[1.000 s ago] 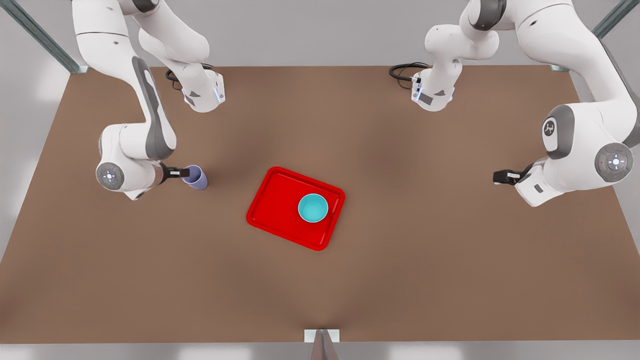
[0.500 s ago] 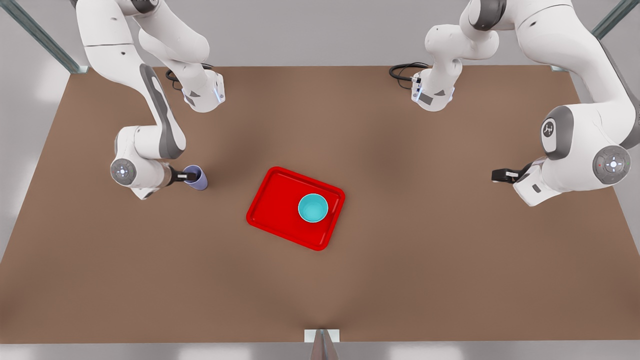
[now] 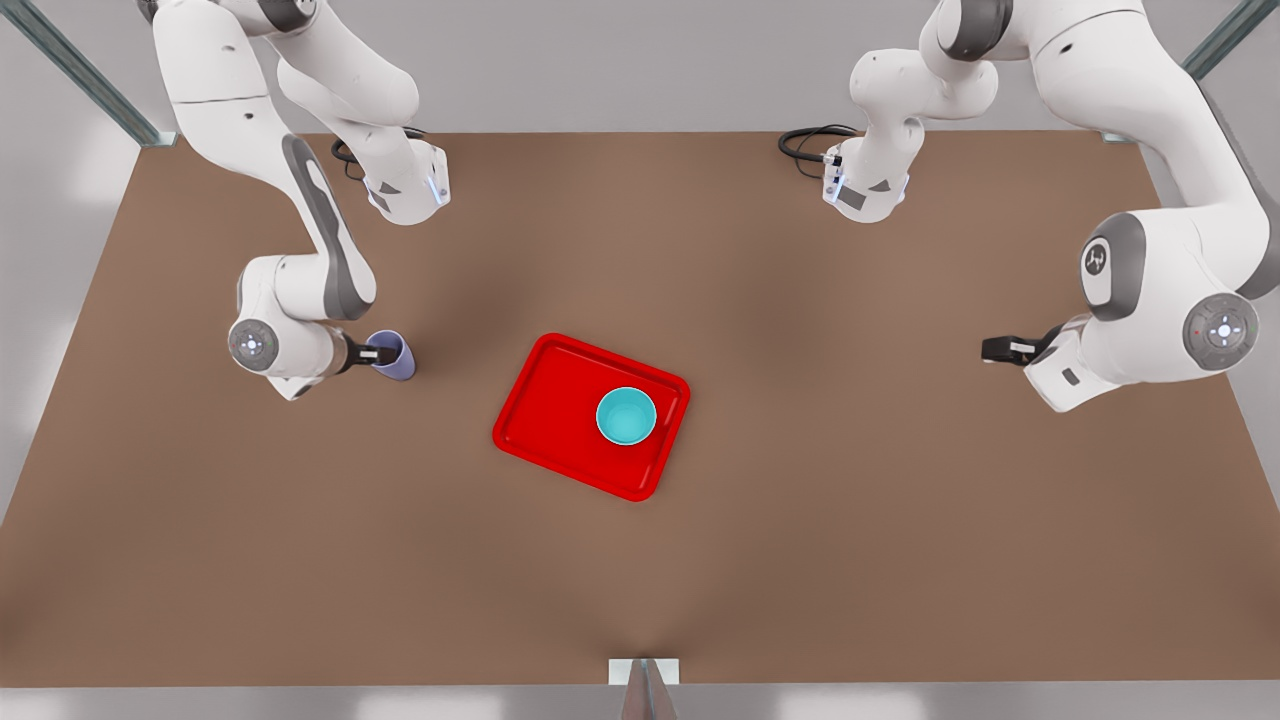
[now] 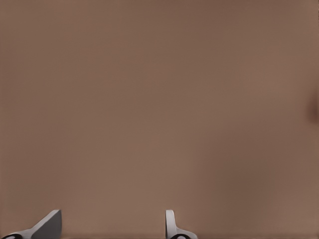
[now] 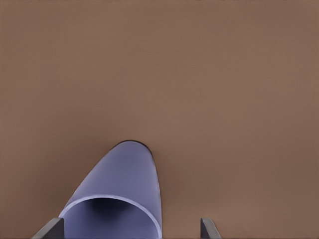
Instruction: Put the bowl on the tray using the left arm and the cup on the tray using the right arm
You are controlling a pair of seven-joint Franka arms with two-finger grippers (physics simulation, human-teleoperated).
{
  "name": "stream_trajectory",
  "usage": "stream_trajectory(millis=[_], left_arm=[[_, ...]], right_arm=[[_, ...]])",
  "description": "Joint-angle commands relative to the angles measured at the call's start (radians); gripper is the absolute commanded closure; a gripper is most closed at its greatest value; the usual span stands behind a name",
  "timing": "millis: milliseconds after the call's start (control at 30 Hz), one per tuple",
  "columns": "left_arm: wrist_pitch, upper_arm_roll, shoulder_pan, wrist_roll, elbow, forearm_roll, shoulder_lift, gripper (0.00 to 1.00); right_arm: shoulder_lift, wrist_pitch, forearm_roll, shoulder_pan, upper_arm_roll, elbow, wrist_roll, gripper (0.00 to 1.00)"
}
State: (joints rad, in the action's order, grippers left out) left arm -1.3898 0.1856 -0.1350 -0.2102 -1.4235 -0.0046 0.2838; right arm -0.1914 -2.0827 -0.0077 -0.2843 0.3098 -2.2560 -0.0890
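- so the thing that matters here: the cup (image 3: 392, 355) sits right at the right gripper (image 3: 372, 353), on the front view's left side, and in the right wrist view the cup (image 5: 117, 199) lies between the two fingertips (image 5: 50, 230) with its open rim facing the camera
- the jaws there look spread, one finger close by the rim on one side and a clear gap on the other, so I'd call them open around the cup, not clamped yet
- the cup's long axis seems upright, the lean in the wrist view just the camera's slant
- the right arm is folded low, wrist near the table (image 3: 850, 520), gripper reaching sideways toward the tray (image 3: 540, 415)
- the tray is well apart from the cup, toward the front view's right, so I'd guess close, lift, then carry across
- the bowl (image 3: 626, 416) already sits on the tray, near its far-right corner, so that half looks done
- the left gripper (image 3: 1000, 349) waits off on the front view's right, well apart from the tray; its fingertips (image 4: 171, 224) are parted over bare table, holding nothing
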Motion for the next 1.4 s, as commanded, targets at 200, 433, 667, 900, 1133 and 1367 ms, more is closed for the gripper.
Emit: stream_trajectory(millis=[200,433,667,900,1133,1367], left_arm=[[0.000,0.000,-0.002,-0.003,-0.002,0.000,0.000,0.00],[0.000,0.000,-0.002,-0.002,-0.002,0.000,0.000,0.00],[0.000,0.000,-0.014,-0.002,-0.002,0.000,-0.002,0.00],[0.002,0.000,-0.014,-0.002,-0.002,0.000,0.000,0.00],[0.003,0.000,-0.014,-0.002,-0.002,0.000,0.000,0.00],[0.002,0.000,-0.014,-0.002,-0.005,0.000,0.000,0.00]], right_arm=[[-0.019,-0.054,-0.002,-0.006,-0.005,-0.025,0.000,0.00],[-0.013,-0.054,-0.003,-0.013,-0.006,-0.031,0.003,0.00],[0.012,-0.004,-0.005,-0.007,-0.005,-0.011,0.008,0.00],[0.043,0.075,-0.005,-0.010,-0.005,-0.020,0.011,0.00],[0.027,0.079,-0.021,-0.024,-0.006,-0.022,0.011,0.00],[-0.031,0.033,-0.031,-0.027,-0.006,-0.031,0.008,0.00]])
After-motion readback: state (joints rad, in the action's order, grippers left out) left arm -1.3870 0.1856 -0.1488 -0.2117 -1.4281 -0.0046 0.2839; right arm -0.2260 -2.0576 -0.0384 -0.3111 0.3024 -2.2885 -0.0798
